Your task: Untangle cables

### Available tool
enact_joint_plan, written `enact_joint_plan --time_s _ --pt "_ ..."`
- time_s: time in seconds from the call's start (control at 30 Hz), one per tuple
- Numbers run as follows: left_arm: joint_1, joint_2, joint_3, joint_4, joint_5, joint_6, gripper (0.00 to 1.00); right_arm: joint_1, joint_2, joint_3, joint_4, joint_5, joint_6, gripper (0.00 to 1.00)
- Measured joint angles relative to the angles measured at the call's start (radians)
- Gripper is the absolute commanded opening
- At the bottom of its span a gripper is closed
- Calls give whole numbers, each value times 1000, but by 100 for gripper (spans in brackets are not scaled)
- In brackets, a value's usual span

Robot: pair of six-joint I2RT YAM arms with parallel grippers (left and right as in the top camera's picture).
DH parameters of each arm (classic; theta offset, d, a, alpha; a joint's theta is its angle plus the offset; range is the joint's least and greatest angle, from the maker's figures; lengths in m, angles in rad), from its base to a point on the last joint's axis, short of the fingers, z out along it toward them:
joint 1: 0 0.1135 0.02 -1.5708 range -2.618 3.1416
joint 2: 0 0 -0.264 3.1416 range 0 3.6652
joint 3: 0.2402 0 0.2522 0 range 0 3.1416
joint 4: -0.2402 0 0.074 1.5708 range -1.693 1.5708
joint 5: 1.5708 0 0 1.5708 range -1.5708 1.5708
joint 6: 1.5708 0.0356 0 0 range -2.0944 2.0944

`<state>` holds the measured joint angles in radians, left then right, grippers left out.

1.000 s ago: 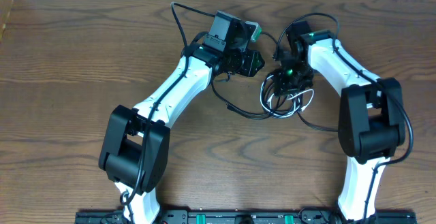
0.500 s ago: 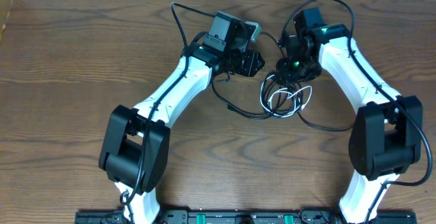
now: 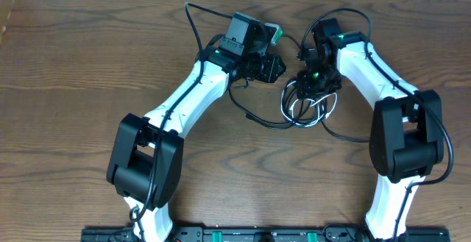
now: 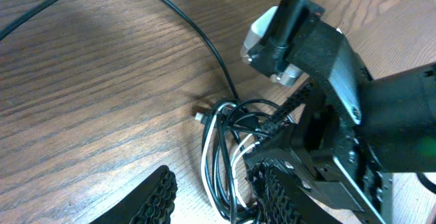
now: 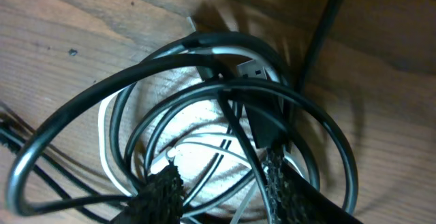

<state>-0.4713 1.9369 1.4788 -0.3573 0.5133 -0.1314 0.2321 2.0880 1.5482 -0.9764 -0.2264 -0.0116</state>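
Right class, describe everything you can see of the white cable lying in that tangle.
The white cable is a thin, smooth, plastic-looking cord, coiled in a few loose loops lying on the wooden table. The black cables cross over and under it, hiding much of its run. What looks like a small pale plug sits near the top of the coil. Some white strands pass between the open fingers of the right gripper; whether they touch it cannot be told.
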Motion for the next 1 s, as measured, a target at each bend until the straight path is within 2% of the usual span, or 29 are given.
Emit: enact_joint_plan --time_s 0.5,0.57,0.67,0.9,1.0 --pt "0 0 0 0 0 0 43 9 46 0 8 0 0 31" --pt "0 0 0 0 0 0 43 15 46 -2 14 7 -1 25" --pt "0 0 0 0 0 0 42 25 46 -13 32 19 -8 1" --pt "0 0 0 0 0 0 42 29 46 -16 25 18 11 1" --pt "0 0 0 0 10 -3 33 29 44 -12 0 -1 19 1"
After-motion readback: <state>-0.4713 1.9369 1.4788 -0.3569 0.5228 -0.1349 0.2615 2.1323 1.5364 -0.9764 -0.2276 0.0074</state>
